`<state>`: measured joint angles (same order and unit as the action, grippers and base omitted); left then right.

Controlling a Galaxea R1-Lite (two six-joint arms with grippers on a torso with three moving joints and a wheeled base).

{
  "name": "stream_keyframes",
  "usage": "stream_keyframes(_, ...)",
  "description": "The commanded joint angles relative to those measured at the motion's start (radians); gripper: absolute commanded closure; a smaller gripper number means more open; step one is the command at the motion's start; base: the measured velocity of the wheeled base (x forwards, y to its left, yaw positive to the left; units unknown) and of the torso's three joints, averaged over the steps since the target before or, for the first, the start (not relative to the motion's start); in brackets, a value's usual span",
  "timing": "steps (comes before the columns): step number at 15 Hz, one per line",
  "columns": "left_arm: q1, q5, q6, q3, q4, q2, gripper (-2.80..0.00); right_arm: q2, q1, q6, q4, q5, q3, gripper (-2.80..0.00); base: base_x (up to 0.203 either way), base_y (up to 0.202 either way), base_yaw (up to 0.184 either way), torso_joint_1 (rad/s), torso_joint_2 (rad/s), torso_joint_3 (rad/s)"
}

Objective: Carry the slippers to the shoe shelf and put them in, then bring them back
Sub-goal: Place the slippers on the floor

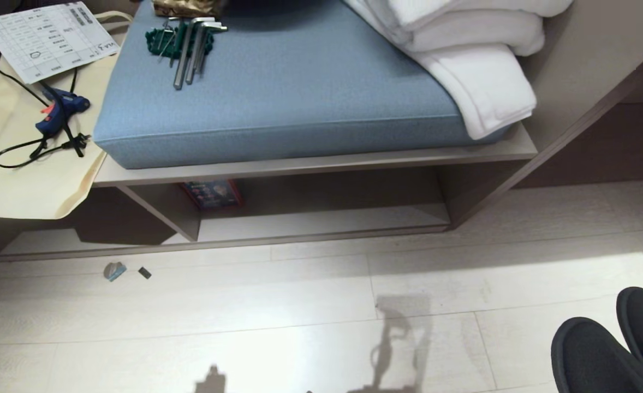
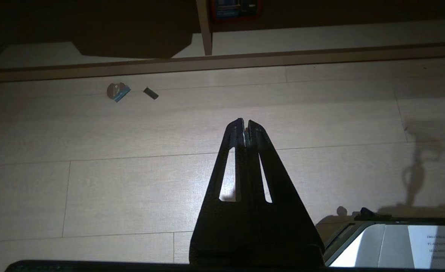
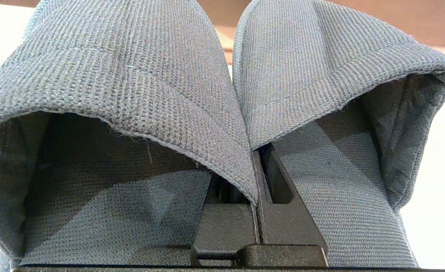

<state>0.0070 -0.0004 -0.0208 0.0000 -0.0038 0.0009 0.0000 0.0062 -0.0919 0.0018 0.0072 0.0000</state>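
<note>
At the lower right of your head view, the slippers (image 1: pixel 611 344) are hanging over the pale floor (image 1: pixel 299 316), well short of the shoe shelf (image 1: pixel 321 218).

Your right gripper (image 3: pixel 258 189) is pinching the inner edges of both slippers side by side, fingers pressed together on the fabric bands. Your left gripper (image 2: pixel 245 126) is hovering over the floorboards with fingers closed and nothing between them. Ahead of you, the shelf is bearing a blue cushion (image 1: pixel 278 93) with folded white towels (image 1: pixel 463 49) and hex keys (image 1: pixel 190 43); two small scraps (image 1: pixel 125 271) are lying near its base.
</note>
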Motion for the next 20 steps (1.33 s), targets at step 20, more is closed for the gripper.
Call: stream_keyframes(20,0.001,0.0,-0.001,0.0,-0.001,0.001,0.0,0.002,0.0,0.0,0.0,0.0,0.0,0.0,0.0,0.0,0.0,0.002,0.0,0.204)
